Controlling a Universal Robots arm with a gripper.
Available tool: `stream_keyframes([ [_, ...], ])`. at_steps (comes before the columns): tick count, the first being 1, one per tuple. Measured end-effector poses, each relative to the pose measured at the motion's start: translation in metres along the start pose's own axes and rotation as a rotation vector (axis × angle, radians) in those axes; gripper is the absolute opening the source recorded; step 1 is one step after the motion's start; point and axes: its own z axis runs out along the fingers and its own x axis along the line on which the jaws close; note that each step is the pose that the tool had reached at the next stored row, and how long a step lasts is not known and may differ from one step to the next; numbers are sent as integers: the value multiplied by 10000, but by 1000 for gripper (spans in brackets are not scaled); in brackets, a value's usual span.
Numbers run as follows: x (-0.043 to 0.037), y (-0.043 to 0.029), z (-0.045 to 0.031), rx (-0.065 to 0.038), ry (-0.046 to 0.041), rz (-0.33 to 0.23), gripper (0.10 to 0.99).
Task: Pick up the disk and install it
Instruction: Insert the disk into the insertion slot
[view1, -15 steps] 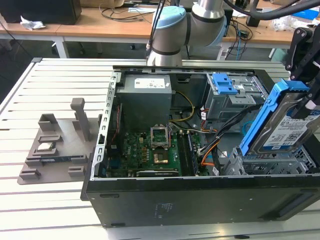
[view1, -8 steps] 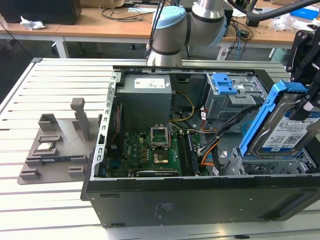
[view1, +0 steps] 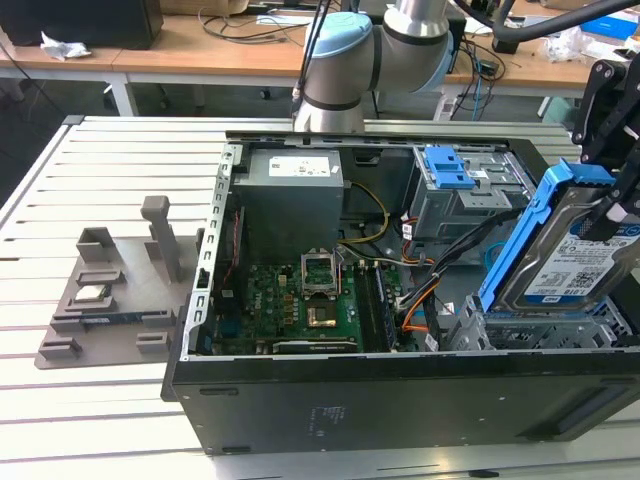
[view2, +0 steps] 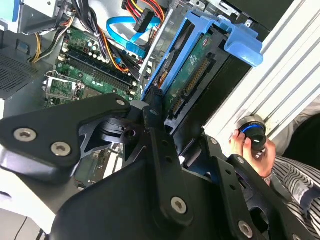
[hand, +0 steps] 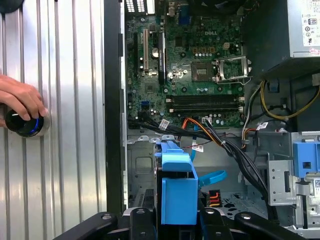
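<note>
Silver disk (view1: 560, 240), barcode label, blue carrier frame, tilted, clamped between jaws above case (view1: 400, 400)

One disk (view2: 198, 69), blue-framed, circuit side showing, clamped edge-on in black gripper (view2: 176, 119), motherboard (view2: 85, 56) beyond; person's hand (view2: 246, 146) on blue-lit knob (view2: 251, 131) on ribbed desk (view2: 282, 65).

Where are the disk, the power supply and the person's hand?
disk (view1: 548, 250), exterior view, on its silver top face.
power supply (view1: 295, 205), exterior view, on its grey side wall.
hand (hand: 20, 97), first wrist view, on the fingers.
</note>
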Motion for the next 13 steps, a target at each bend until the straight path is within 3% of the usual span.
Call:
stream_keyframes([
  [10,-42,-8,16,2,7,-108,361],
  [13,-57,-15,56,3,10,-137,361],
])
